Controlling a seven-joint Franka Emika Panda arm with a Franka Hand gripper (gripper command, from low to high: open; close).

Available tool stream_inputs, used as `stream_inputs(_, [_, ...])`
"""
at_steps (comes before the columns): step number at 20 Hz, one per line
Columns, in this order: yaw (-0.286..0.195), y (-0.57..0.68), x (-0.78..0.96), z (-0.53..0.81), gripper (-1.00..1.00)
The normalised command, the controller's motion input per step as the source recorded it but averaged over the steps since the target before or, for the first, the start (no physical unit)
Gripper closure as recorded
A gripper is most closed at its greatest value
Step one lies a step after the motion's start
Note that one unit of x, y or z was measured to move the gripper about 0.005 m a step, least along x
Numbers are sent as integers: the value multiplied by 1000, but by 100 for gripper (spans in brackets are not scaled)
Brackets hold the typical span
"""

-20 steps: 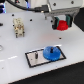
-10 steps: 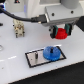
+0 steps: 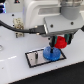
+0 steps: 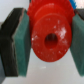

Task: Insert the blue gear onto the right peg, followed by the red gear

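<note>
The blue gear (image 3: 50, 52) lies flat on the black-bordered white plate (image 3: 34, 59), at the plate's end toward the exterior view's right; the right peg pokes up through its centre hole. Just above and behind it hangs the red gear (image 3: 60, 41), held in my gripper (image 3: 59, 40). Up close in the wrist view, the red gear (image 4: 50, 39) fills the middle, its centre hole facing the camera. Green pads (image 4: 21, 44) press it from both sides. The left peg (image 3: 36, 56) stands as a thin dark pin on the plate.
The white table (image 3: 20, 75) carries the plate. A black cable (image 3: 15, 27) loops from the arm on the exterior view's left. Small pale blocks (image 3: 18, 22) stand at the back.
My gripper has come down and toward the plate with the red gear. The blue gear stays where it was on the plate.
</note>
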Motion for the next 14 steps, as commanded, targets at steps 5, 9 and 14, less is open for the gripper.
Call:
stream_inputs(5, [0,-139,46,-165,100])
stream_inputs(9, [0,-275,19,-271,100])
stream_inputs(14, [0,-58,11,171,100])
